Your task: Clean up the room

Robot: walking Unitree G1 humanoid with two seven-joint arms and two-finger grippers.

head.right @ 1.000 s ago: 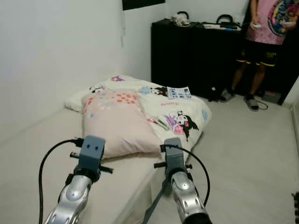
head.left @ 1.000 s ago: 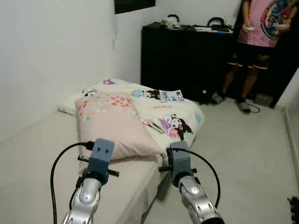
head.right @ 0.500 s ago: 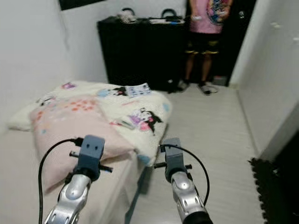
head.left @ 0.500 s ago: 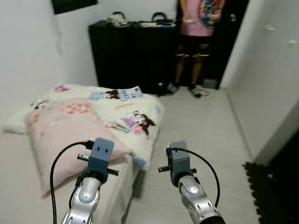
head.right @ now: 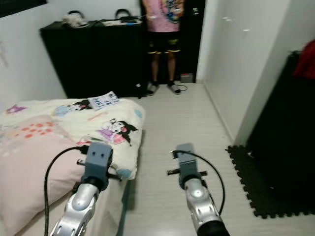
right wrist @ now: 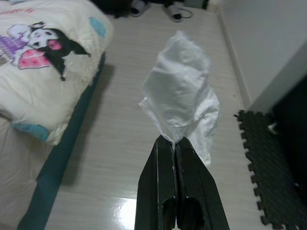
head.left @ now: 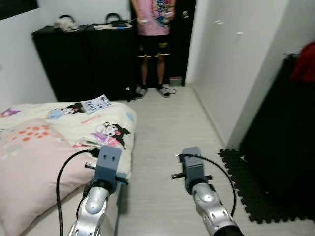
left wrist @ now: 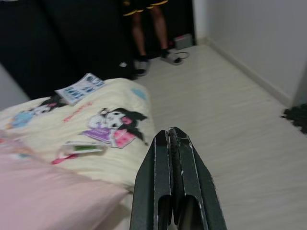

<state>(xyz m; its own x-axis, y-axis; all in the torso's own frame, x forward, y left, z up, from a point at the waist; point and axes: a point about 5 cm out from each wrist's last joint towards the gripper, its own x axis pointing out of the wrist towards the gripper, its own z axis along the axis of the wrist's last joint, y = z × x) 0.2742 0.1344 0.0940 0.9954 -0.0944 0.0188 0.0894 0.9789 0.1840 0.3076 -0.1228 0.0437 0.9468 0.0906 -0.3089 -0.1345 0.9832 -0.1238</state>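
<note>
Bedroom, from largest feature to smallest. A bed (head.left: 34, 162) carries a cartoon-print blanket (head.left: 103, 130), a pink pillow (head.left: 29, 167) and a booklet (head.left: 96, 103); a person (head.left: 153, 29) stands at the black cabinet (head.left: 83, 59). The right gripper (right wrist: 176, 143) pinches 1 white plastic bag (right wrist: 182, 96) by its edge above the floor; the thin hold could slip. The left gripper (left wrist: 172, 136) is closed, empty.
</note>
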